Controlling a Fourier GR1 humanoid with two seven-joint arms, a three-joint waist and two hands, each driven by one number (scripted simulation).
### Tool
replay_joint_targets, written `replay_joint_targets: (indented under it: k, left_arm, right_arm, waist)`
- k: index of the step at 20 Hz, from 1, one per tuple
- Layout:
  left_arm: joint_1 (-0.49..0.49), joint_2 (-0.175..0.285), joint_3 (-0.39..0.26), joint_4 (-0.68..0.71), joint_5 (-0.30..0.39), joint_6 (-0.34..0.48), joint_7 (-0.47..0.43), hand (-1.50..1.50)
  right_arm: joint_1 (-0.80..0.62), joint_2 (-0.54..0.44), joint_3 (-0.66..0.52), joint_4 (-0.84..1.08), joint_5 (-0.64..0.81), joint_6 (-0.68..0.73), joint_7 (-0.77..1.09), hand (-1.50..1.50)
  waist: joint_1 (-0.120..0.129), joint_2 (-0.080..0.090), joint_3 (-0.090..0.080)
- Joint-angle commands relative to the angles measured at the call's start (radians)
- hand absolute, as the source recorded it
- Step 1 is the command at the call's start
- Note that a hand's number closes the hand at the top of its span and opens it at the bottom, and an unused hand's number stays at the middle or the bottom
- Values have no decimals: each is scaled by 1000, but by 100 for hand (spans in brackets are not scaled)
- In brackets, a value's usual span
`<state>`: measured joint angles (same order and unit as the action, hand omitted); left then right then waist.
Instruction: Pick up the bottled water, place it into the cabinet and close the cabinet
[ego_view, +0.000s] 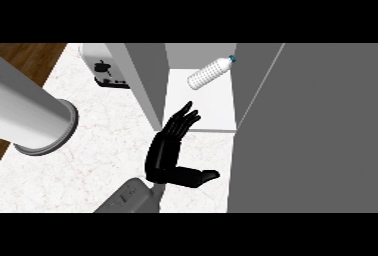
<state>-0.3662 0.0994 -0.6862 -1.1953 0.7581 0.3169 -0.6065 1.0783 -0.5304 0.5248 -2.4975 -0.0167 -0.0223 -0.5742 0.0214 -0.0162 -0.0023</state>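
The bottled water (210, 73), clear with a blue cap, lies on its side on the white shelf (210, 112) inside the cabinet, cap toward the back right. The cabinet stands open, and its big grey door (310, 130) fills the right of the view. My left hand (164, 155) is over the counter just in front of the shelf's front edge, fingers straight and pointing toward the cabinet, thumb out to the right. It holds nothing and is well short of the bottle. My right hand does not show.
The cabinet's grey left panel (144, 80) rises beside my hand. A white toaster (103, 70) stands behind that panel at the back. A tall grey cylinder (33, 115) stands at the left of the marble counter (96, 150). Wooden floor (26, 57) shows beyond the counter's left edge.
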Motion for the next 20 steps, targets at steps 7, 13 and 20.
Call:
replay_joint_targets:
  k: [7, 13, 20]
  left_arm:
    - [394, 271, -12, -369, 19, -56, -64, -150]
    - [518, 433, 17, -470, 24, -164, -130, -150]
    - [664, 592, 102, -534, 57, -269, -212, -150]
  right_arm:
    - [-39, -170, 57, -105, 158, 71, 70, 150]
    - [-124, -329, 44, -153, 228, 143, 102, 150]
    - [-275, -294, 160, -182, 211, 99, 213, 150]
  waist:
    - [25, 6, -2]
    - [36, 1, -7]
    - [54, 9, -8]
